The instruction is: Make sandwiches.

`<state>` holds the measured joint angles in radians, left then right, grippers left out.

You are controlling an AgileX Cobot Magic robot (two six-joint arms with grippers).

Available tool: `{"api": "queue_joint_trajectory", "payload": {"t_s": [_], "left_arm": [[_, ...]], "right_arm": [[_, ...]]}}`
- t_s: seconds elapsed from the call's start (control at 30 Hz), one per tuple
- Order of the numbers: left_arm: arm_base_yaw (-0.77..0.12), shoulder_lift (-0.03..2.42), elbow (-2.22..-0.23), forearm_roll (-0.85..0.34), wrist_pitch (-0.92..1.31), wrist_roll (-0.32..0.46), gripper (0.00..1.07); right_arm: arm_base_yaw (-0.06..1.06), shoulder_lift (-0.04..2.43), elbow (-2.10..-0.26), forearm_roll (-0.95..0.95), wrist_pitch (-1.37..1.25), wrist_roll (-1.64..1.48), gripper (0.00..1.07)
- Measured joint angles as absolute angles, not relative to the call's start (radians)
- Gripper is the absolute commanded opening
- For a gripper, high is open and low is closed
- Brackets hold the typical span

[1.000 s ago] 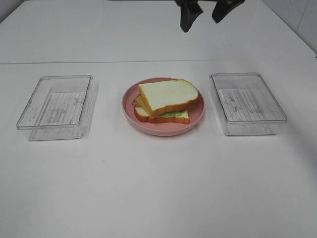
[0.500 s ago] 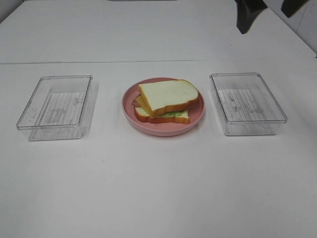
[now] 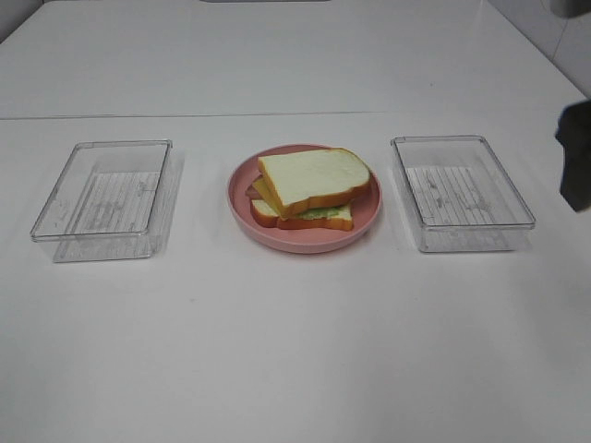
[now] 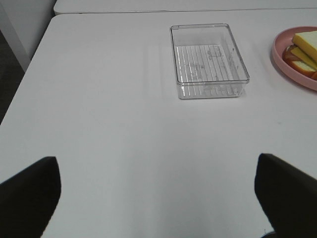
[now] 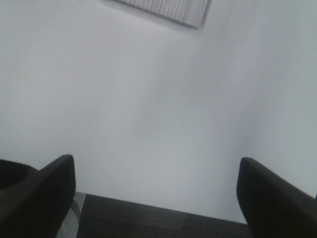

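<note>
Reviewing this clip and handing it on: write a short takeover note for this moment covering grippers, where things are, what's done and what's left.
Left gripper: open, empty, over bare table short of the left bin.
Right gripper: open, empty, off at the table's right edge beyond the right bin.
Sandwich: stacked on the pink plate at centre, top bread slice on, slightly askew; lettuce shows at the edge.
Both bins hold nothing.
Done: the stack looks assembled.
Left: probably nothing but parking the arms.
</note>
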<state>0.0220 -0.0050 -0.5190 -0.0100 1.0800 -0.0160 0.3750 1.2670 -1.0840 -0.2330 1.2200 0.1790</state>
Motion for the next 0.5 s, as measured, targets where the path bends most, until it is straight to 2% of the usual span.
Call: {"api": "queue_joint_trajectory", "payload": {"t_s": [0.27, 0.33, 0.5], "left_arm": [[0.022, -0.005, -0.519, -0.010, 1.080, -0.016, 1.00], [0.022, -0.005, -0.519, -0.010, 1.080, -0.016, 1.00], [0.022, -0.005, -0.519, -0.010, 1.080, -0.016, 1.00]], "right_arm": [[0.374, 1.018, -0.881, -0.228, 1.220, 0.179, 0.88], [0.328, 0.871, -0.810, -0.224, 1.221, 0.179, 0.88], [0.238, 0.739, -0.766, -0.224, 1.222, 0.176, 0.88]]}}
